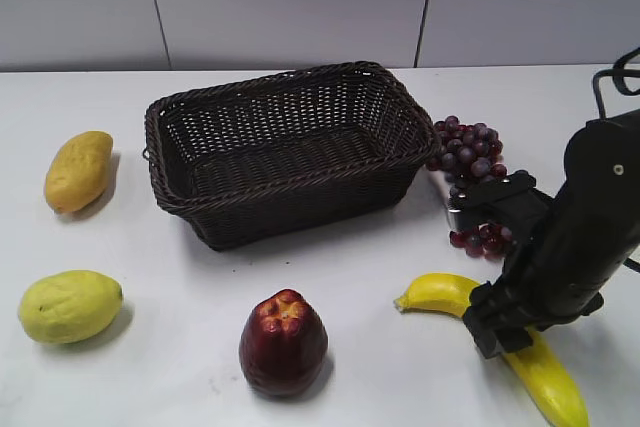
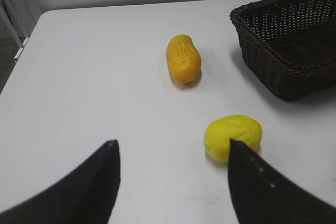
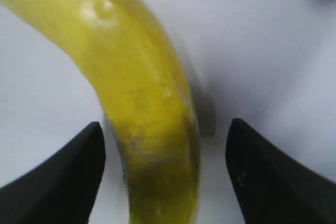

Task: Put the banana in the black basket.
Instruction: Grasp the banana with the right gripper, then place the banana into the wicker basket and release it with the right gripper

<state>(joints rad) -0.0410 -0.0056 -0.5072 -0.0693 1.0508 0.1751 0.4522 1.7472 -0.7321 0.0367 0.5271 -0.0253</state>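
Note:
The banana (image 1: pixel 440 293) lies on the white table at the front right, its middle hidden under my right arm. In the right wrist view the banana (image 3: pixel 142 93) runs between the two open fingers of my right gripper (image 3: pixel 165 129); gaps show on both sides. In the exterior view the right gripper (image 1: pixel 492 327) sits low over the banana's middle. The black basket (image 1: pixel 285 147) stands empty at the table's centre back; its corner shows in the left wrist view (image 2: pixel 289 40). My left gripper (image 2: pixel 170 148) is open and empty above the table.
A yellow-orange mango (image 1: pixel 78 169) lies at the left. A yellow-green fruit (image 1: pixel 68 305) lies at the front left, near the left gripper's right finger (image 2: pixel 232 136). A dark red apple (image 1: pixel 283 341) sits at the front centre. Purple grapes (image 1: pixel 468 152) lie right of the basket.

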